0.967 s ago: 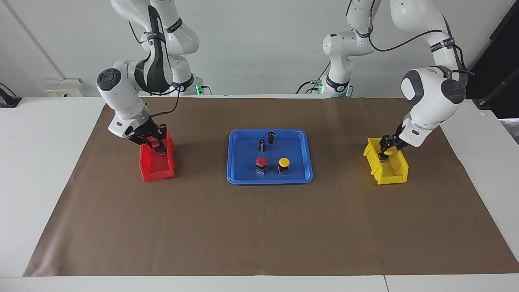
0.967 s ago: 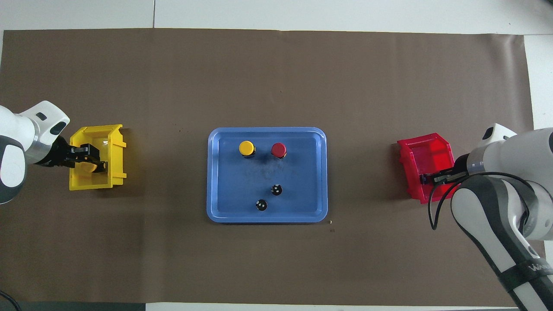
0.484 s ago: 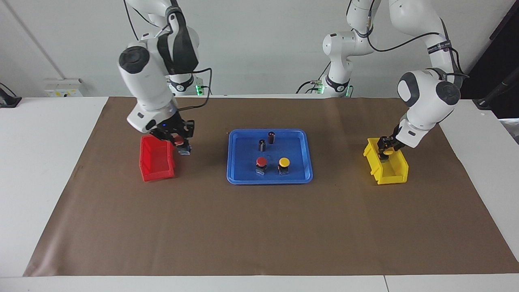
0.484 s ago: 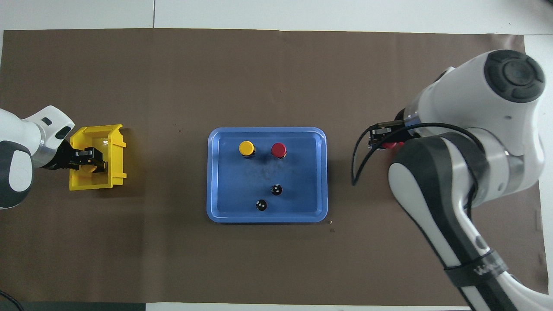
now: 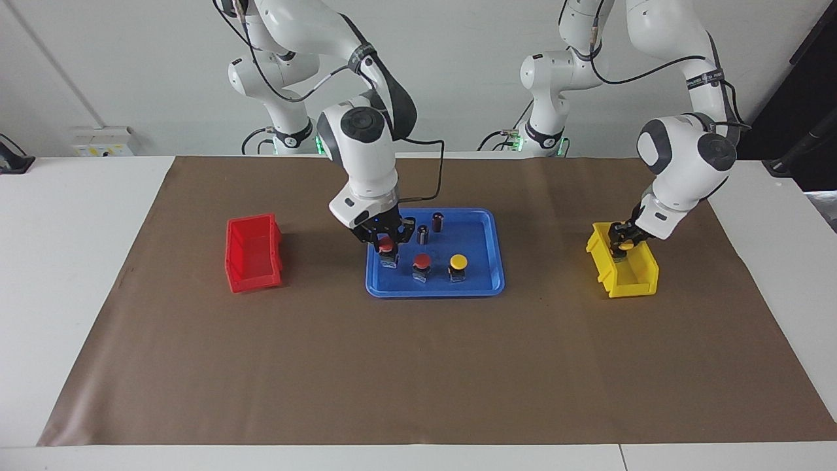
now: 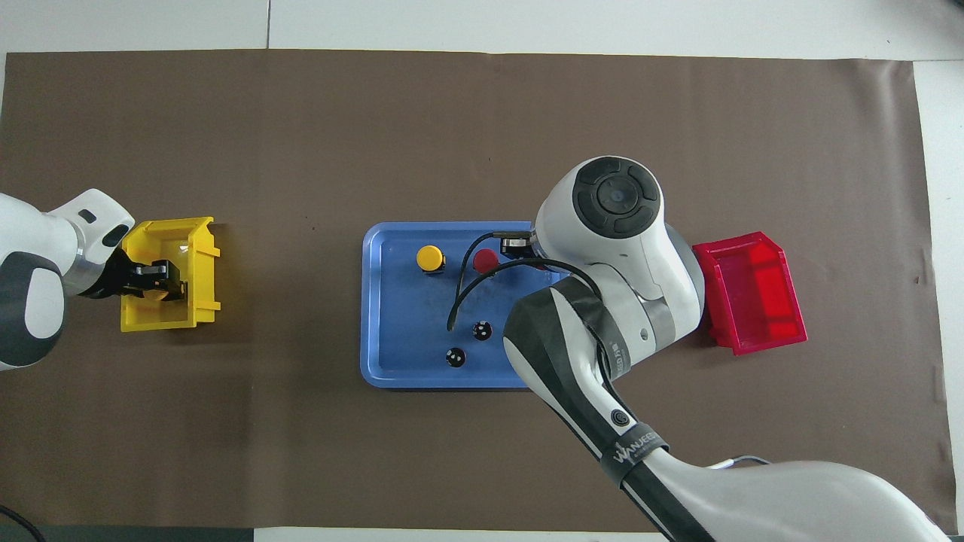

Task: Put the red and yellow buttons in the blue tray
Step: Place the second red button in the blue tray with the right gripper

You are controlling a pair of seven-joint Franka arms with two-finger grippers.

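- Standing at the tray edge nearer to the robots, the two dark cylinders (image 5: 437, 221) have not moved; they are not the task's concern.
- Just beside them, the right gripper (image 5: 387, 248) has swung away from the red bin (image 5: 254, 255) within the last second. It now hangs low over the blue tray (image 5: 435, 292), by the tray edge toward the right arm's end of the bench.
- That gripper is clenched on the held red button (image 5: 389, 260), which hangs several centimetres above the tray floor. I judge it is not yet let go.
- The red bin, toward the right arm's end of the bench, shows no button in it now.
- At the left arm's end of the bench, the left gripper (image 5: 621, 241) has hardly shifted and sits in the yellow bin (image 5: 631, 278), right at the binned yellow button (image 5: 626, 246). Whether it already grasps that button I cannot tell.
- Along the tray edge farther from the robots, the tray's red button (image 5: 422, 262) and the tray's yellow button (image 5: 458, 262) stand side by side, as before.
- By my reckoning, two buttons are in, a third needs only lowering and releasing, and the fourth must still be lifted and carried over.
- A dark band (image 6: 636, 450) on the right arm carries white lettering that probably begins "WANJEE". Nothing else is legible.
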